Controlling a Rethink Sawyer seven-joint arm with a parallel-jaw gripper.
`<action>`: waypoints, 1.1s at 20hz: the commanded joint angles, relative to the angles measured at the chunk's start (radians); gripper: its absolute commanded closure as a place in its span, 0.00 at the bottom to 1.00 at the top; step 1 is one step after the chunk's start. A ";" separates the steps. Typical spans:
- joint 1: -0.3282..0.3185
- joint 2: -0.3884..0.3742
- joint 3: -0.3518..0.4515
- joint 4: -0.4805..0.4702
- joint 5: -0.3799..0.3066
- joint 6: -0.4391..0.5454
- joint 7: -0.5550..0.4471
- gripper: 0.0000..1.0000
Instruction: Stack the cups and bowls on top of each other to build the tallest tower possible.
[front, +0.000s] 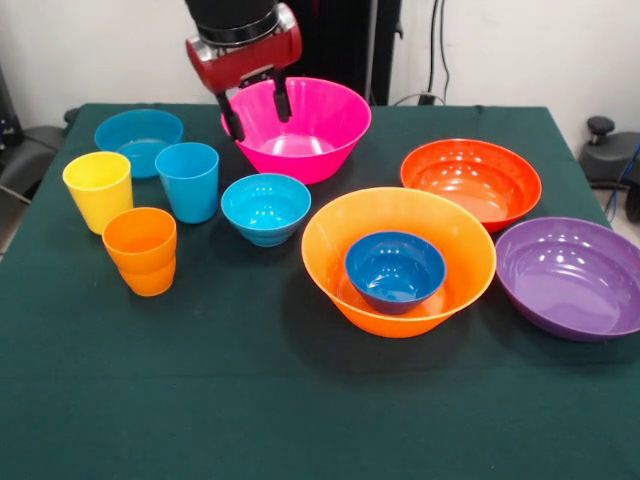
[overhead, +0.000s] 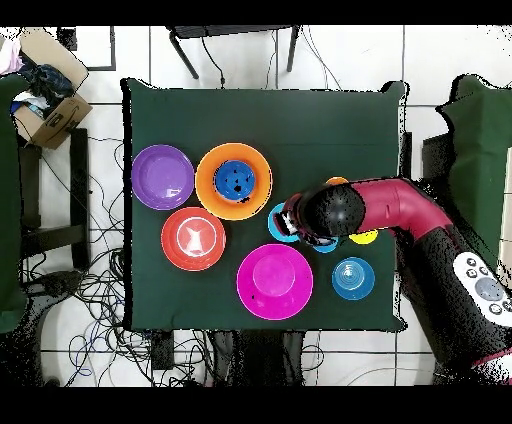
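Observation:
My gripper (front: 260, 125) hangs open and empty over the small teal bowl. The small dark blue bowl (front: 395, 270) sits inside the large orange bowl (front: 450, 235). Standing singly on the cloth are the red-orange bowl (front: 470, 180), the purple bowl (front: 570, 275), the small teal bowl (front: 265, 208) and the shallow light blue bowl (front: 138, 140). The yellow cup (front: 98, 190), light blue cup (front: 187, 180) and orange cup (front: 140, 250) stand upright at the left. In the overhead view the arm (overhead: 400, 205) covers most of the cups.
A dark green cloth covers the table (front: 300, 400). From above, the pink bowl (overhead: 274, 281), red-orange bowl (overhead: 193, 238), purple bowl (overhead: 162, 177) and orange bowl (overhead: 208, 160) form a cluster. A cardboard box (overhead: 50, 110) lies off the table.

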 joint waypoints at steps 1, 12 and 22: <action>0.012 0.001 0.045 0.097 -0.084 0.038 -0.285 0.00; 0.032 0.057 0.027 0.024 -0.169 0.002 -0.301 0.00; 0.018 0.048 0.033 0.016 -0.204 0.032 -0.325 0.00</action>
